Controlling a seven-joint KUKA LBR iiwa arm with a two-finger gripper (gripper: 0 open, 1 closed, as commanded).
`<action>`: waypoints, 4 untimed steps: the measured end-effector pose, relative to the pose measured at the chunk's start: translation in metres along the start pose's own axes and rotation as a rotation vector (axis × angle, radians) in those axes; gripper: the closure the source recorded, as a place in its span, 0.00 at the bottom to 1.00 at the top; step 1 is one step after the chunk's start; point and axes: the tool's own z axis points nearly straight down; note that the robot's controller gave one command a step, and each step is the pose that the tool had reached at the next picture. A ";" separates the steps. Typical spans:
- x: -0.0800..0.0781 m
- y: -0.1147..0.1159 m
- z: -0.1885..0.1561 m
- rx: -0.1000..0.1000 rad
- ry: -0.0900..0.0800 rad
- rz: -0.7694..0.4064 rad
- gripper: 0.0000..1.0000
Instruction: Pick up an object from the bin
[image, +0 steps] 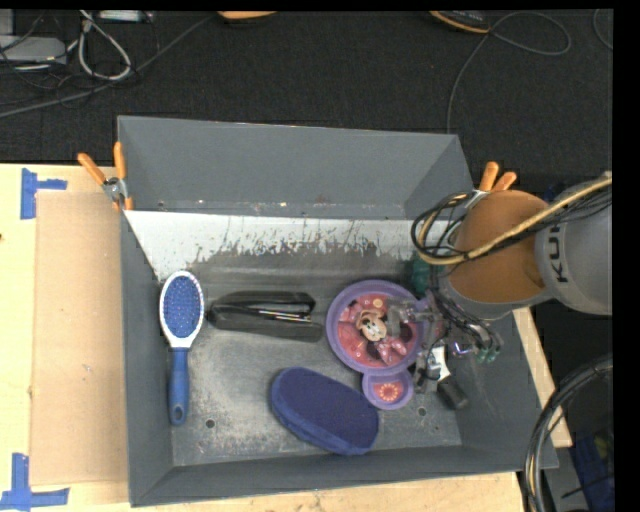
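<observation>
I have the gripper (436, 358) down in the right-hand part of the bin (290, 172), low over the floor and right against the right edge of a purple round toy (372, 328). That toy is a shallow purple dish with a pink inside and a small cartoon figure in it, and a smaller purple disc sits at its near-right side, just beside the gripper. From this angle I cannot tell whether the gripper is apart or together, nor whether it has anything clamped; the orange cover (500, 250) on the wrist and the looped cables (440, 225) hang above it and hide part of the mechanism. The toy lies right of the bin's middle, about midway between the back and front walls. Left of it, close but apart, a black stapler (262, 312) lies lengthwise. Near the front wall a dark blue oval pouch (322, 410) lies flat, its upper right end near the smaller disc. Well to the left, a blue hairbrush (181, 335) lies with its round head towards the back and its handle towards the front.
</observation>
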 end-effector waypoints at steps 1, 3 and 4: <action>0.024 0.016 0.003 -0.003 0.002 0.340 1.00; 0.020 0.024 -0.054 -0.004 0.012 0.329 1.00; 0.028 0.009 -0.076 -0.004 0.008 0.330 1.00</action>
